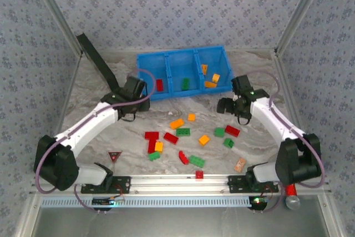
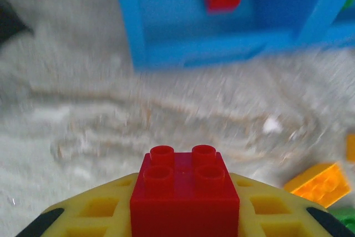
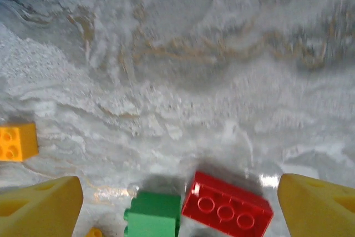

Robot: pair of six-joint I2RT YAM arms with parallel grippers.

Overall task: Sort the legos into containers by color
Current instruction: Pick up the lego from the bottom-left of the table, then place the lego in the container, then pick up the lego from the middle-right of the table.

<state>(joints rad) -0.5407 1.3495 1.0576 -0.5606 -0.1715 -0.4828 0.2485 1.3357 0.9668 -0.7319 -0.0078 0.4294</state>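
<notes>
I am looking at the marbled table (image 1: 83, 98), and the blue tray (image 1: 180, 54) is lying toward its far side; I am giving every place from this tray. Its three compartments are standing side by side: the left one is holding a red brick (image 1: 160, 85), the middle one a green brick (image 1: 185, 84), and the right one some orange-yellow bricks (image 1: 211, 77).

The left gripper (image 1: 135, 91) is hanging just in front of the tray's left compartment. Its yellow fingers (image 2: 94, 209) are pinching a red four-stud brick (image 2: 184, 192) between them.

The right gripper (image 1: 228, 105) is hanging just off the tray's front right corner. Its fingers (image 3: 39, 206) are standing wide apart and are gripping nothing. Under them a long red brick (image 3: 227, 206) and a green block (image 3: 153, 215) are lying side by side on the table.

The other loose legos (image 1: 171, 137), red, green and orange-yellow, are lying scattered on the near side of the tray, well apart from it.
</notes>
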